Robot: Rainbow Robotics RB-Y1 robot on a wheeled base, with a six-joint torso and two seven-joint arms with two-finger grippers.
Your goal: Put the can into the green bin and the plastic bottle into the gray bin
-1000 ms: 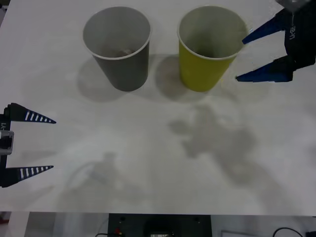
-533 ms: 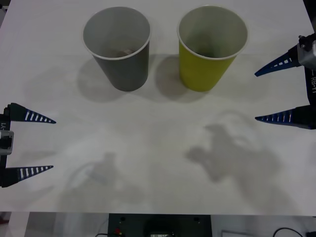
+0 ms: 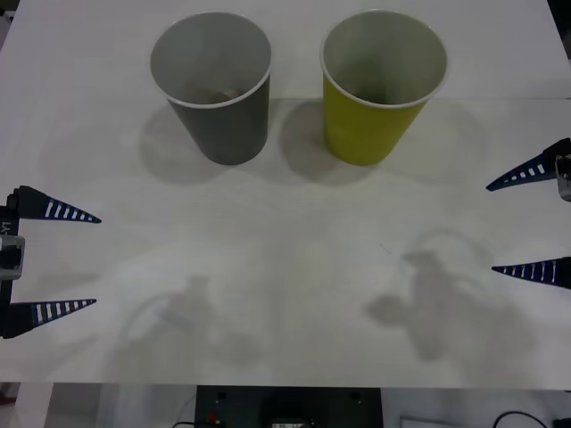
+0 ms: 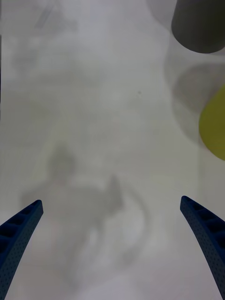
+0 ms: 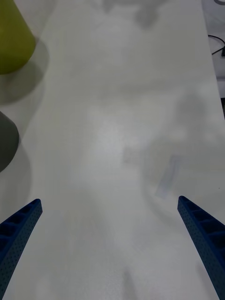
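We see both bins upright at the table's [image 3: 285,267] far side — gray bin [image 3: 214,85] left, green bin [image 3: 379,85] right. Our left tool [image 3: 58,259] and right tool [image 3: 535,218] hang wide, empty. A careless swing could topple either cup.

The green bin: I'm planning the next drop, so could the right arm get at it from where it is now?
Probably yes. The right gripper hangs open at the table's right edge, nearer the robot than the green bin, with bare table between them. The gray bin stands on the far side, out of the way.
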